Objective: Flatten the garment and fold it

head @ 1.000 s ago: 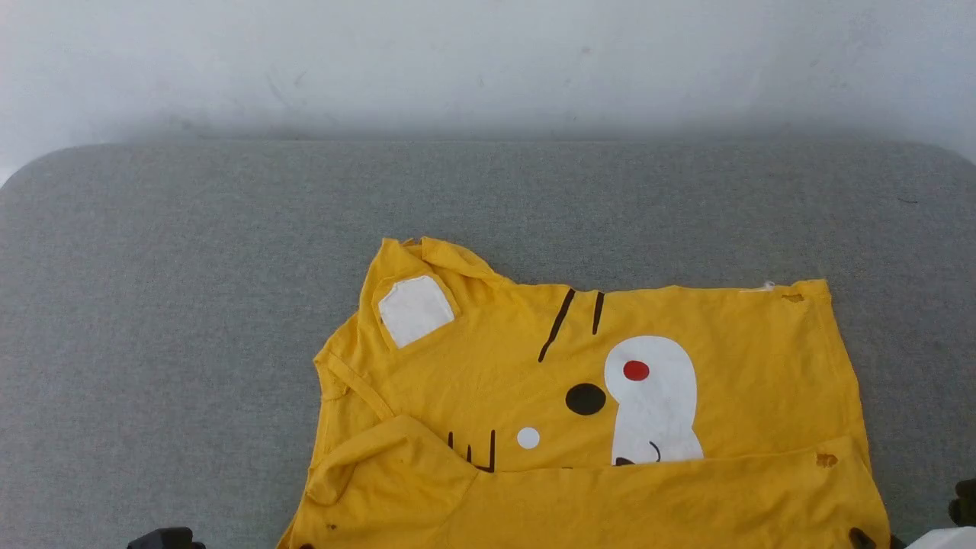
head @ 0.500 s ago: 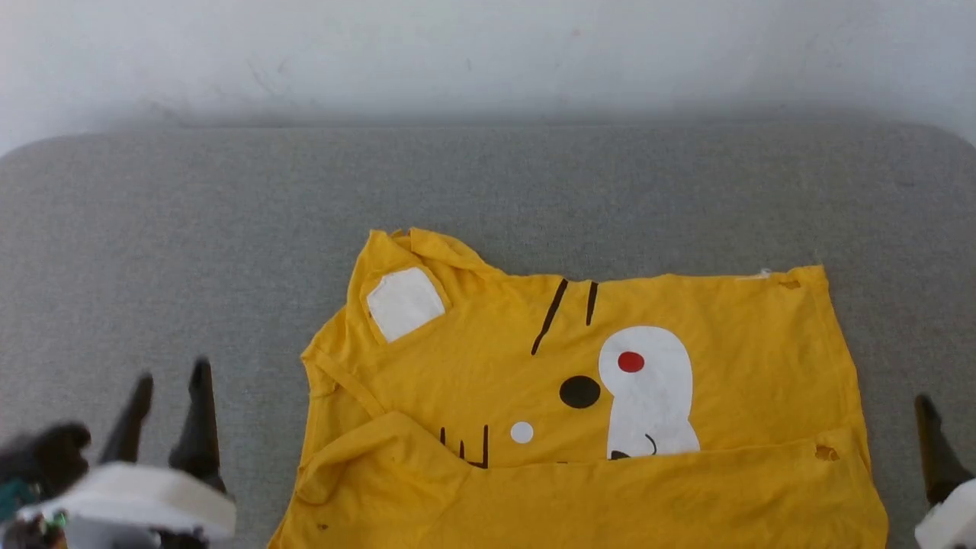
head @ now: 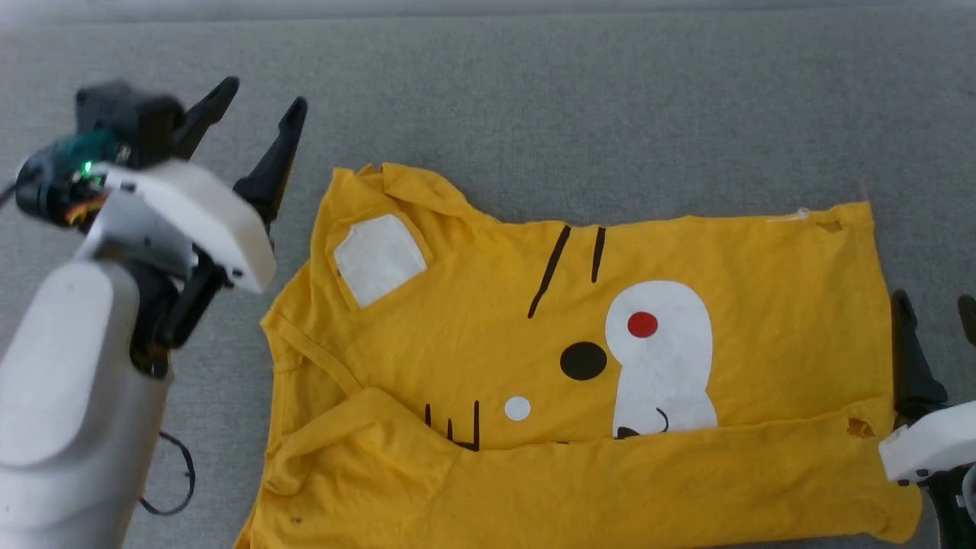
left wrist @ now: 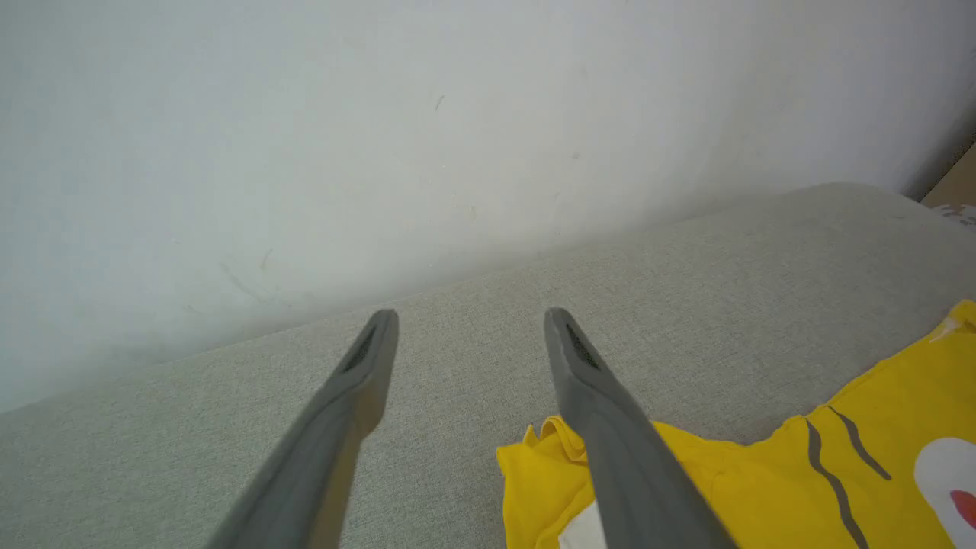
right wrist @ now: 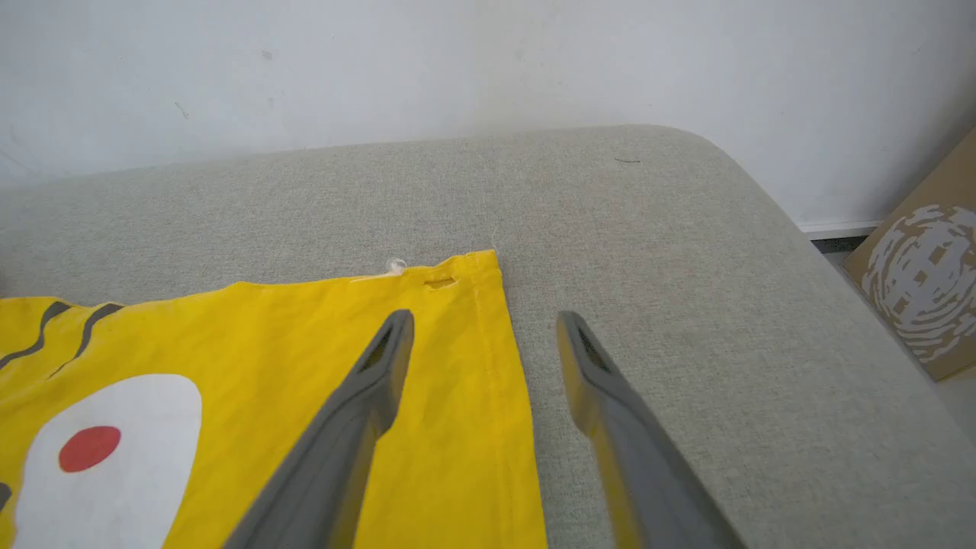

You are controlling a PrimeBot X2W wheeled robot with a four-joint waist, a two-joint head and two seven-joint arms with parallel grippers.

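The left gripper [head: 263,95] stands spread wide and empty, just left of the shirt's [head: 473,305] bunched far-left sleeve [head: 400,183]. The right gripper [head: 936,305] is also spread and empty, with one finger over the right hem and the other over the grey cushion [head: 534,114]. The shirt lies print-up near the cushion's front, its near strip [head: 610,488] already turned over. Pinching only the top layer of the rumpled sleeve would probably skew the fold. An uneven pull could drag the shirt and undo that near strip.
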